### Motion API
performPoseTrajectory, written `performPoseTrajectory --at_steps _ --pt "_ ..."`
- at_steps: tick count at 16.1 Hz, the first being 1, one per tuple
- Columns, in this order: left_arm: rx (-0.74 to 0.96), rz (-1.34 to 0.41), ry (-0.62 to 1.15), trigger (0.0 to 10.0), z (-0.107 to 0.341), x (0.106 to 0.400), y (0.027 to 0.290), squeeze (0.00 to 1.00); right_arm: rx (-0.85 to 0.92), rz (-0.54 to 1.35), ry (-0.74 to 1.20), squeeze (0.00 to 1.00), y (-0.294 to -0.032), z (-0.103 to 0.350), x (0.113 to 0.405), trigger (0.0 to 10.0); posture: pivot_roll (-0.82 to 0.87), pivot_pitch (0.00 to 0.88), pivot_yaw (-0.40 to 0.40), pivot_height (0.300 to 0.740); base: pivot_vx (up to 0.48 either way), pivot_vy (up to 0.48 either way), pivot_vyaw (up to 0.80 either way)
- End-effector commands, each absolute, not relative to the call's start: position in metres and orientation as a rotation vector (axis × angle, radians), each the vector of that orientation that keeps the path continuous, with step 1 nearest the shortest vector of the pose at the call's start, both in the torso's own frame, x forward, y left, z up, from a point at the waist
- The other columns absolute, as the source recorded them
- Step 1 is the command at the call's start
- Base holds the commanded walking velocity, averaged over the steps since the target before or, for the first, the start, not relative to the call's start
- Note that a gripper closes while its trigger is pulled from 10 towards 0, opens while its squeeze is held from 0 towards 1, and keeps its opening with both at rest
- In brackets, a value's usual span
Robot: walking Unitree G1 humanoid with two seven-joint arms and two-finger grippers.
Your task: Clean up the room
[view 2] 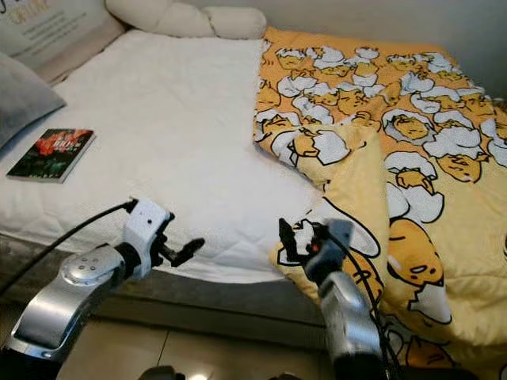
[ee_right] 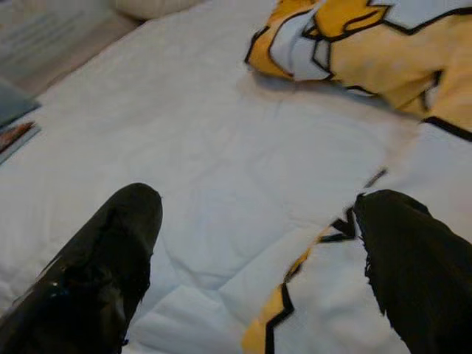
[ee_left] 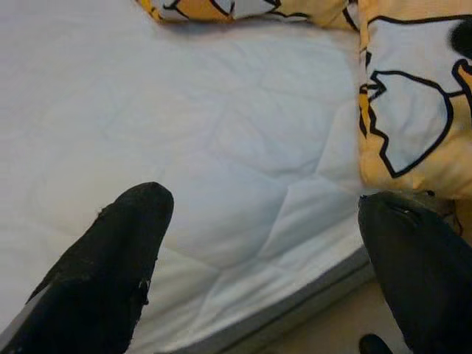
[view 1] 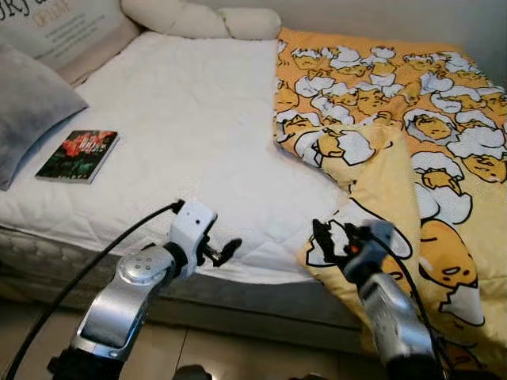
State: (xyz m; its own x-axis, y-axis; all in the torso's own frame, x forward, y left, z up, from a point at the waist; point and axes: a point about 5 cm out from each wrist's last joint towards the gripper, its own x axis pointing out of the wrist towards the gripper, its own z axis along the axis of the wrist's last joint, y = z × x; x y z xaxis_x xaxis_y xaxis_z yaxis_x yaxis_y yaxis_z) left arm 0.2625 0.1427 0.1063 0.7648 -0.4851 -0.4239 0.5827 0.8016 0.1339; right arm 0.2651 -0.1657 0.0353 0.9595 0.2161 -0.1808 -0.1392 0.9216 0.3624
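A yellow blanket (view 1: 412,127) printed with cartoon eggs covers the bed's right half. Its left edge is folded back, and its near corner (view 1: 360,222) hangs over the bed's front edge. The bare white quilted mattress (view 1: 182,119) takes up the left half. My right gripper (view 1: 329,237) is open just in front of the blanket's near corner, and its fingers (ee_right: 413,258) straddle the blanket's edge without holding it. My left gripper (view 1: 224,252) is open at the mattress's front edge, left of the blanket, with nothing between its fingers (ee_left: 125,251).
A dark book (view 1: 78,155) with a red cover picture lies on the mattress at the left. Beside it is a grey pillow (view 1: 28,111), and a white knotted cushion (view 1: 206,20) sits at the headboard. Tiled floor (view 1: 198,348) runs below the bed's front edge.
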Motion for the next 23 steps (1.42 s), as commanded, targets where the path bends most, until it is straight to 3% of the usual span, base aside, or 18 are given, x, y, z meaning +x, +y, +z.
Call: performPoseTrajectory --at_steps 1,2,3,4,5,13,20,21,22,23 --pt "0.286 -0.555 0.385 10.0 0.106 0.265 0.148 0.00 0.365 0.161 0.189 0.00 -0.166 0.043 0.267 0.0 0.08 0.000 0.006 0.740 0.000 0.000 0.00" --pt "0.282 -0.534 0.375 10.0 0.107 0.266 0.151 0.00 0.365 0.140 0.163 0.00 -0.167 0.048 0.266 0.0 0.08 0.000 0.002 0.740 0.000 0.000 0.00" --pt "0.278 -0.523 0.354 8.2 0.108 0.268 0.152 0.00 0.366 0.120 0.134 0.00 -0.168 0.054 0.265 0.0 0.08 0.000 -0.001 0.740 0.000 0.000 0.00" --pt "0.277 -0.520 0.343 8.2 0.109 0.268 0.152 0.00 0.365 0.112 0.121 0.00 -0.168 0.057 0.264 0.0 0.08 0.000 -0.001 0.740 0.000 0.000 0.00" --pt "0.242 -0.509 0.287 0.0 0.115 0.271 0.152 0.00 0.338 0.100 0.064 0.00 -0.168 0.065 0.263 0.0 0.08 0.000 -0.008 0.740 0.000 0.000 0.00" --pt "0.051 -0.478 -0.122 0.0 0.168 0.290 0.142 0.00 0.270 0.043 -0.166 0.00 -0.165 0.116 0.270 0.0 0.05 0.000 0.000 0.740 0.000 0.000 0.00" --pt "0.111 -0.430 -0.232 0.0 0.182 0.298 0.145 0.00 0.265 0.054 -0.189 0.00 -0.160 0.126 0.277 0.0 0.06 0.000 -0.016 0.740 0.000 0.000 0.00" --pt "0.094 -0.452 -0.237 7.9 0.182 0.298 0.143 0.00 0.255 0.057 -0.191 0.00 -0.159 0.127 0.278 0.0 0.06 0.000 -0.014 0.740 0.000 0.000 0.00" --pt "0.091 -0.464 -0.250 10.0 0.184 0.298 0.142 0.58 0.235 0.058 -0.190 0.00 -0.158 0.129 0.279 3.2 0.05 0.000 -0.011 0.740 0.000 0.000 0.00" --pt "0.103 -0.453 -0.258 10.0 0.184 0.298 0.142 1.00 0.221 0.050 -0.185 0.00 -0.159 0.128 0.278 10.0 0.05 0.000 -0.009 0.740 0.000 0.000 0.00"
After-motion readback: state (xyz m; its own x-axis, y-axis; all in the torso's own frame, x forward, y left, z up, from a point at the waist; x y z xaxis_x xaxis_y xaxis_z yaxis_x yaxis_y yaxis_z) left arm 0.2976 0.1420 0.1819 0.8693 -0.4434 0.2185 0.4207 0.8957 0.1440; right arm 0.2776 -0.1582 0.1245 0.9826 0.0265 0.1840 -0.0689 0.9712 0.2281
